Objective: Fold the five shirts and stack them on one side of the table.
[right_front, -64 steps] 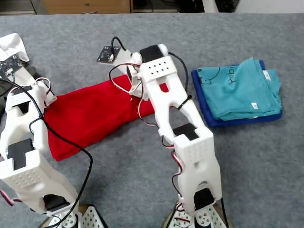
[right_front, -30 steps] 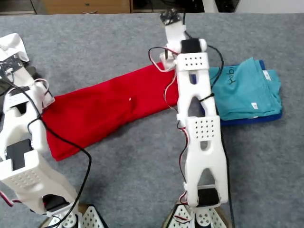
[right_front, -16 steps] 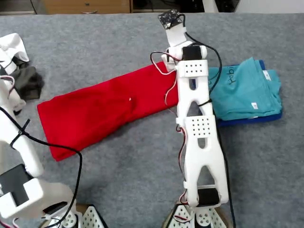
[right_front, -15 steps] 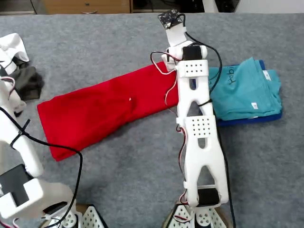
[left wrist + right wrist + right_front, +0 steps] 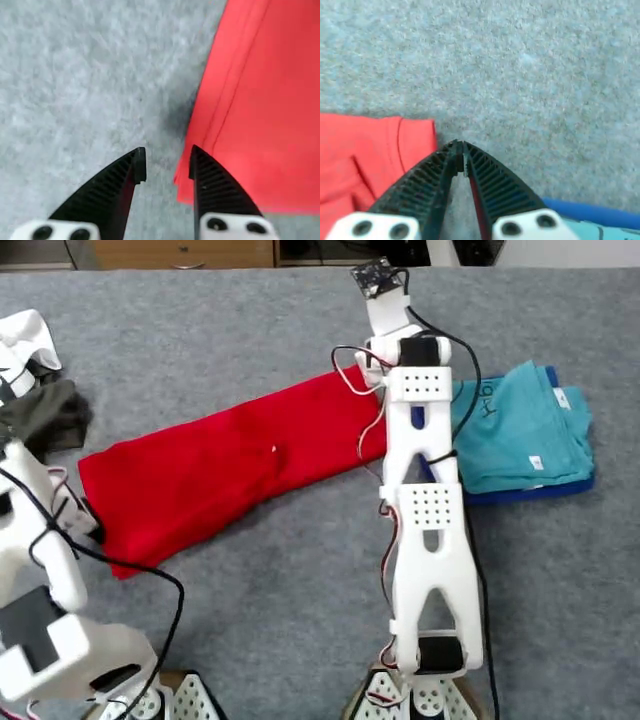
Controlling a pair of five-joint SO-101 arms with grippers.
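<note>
Two folded shirts sit stacked at the table's [image 5: 250, 620] right side, teal shirt [image 5: 520, 430] on blue shirt [image 5: 440, 490]. We spot dark lettering and a white label [image 5: 537, 462] on the teal. Right gripper [image 5: 463, 147] hovers shut beside the red shirt [image 5: 220, 475], and the left gripper [image 5: 167, 162] gapes astride its far edge.

Robotics lab bench: grey felt-covered table [image 5: 250, 620], wooden drawer unit [image 5: 180, 252] behind.
</note>
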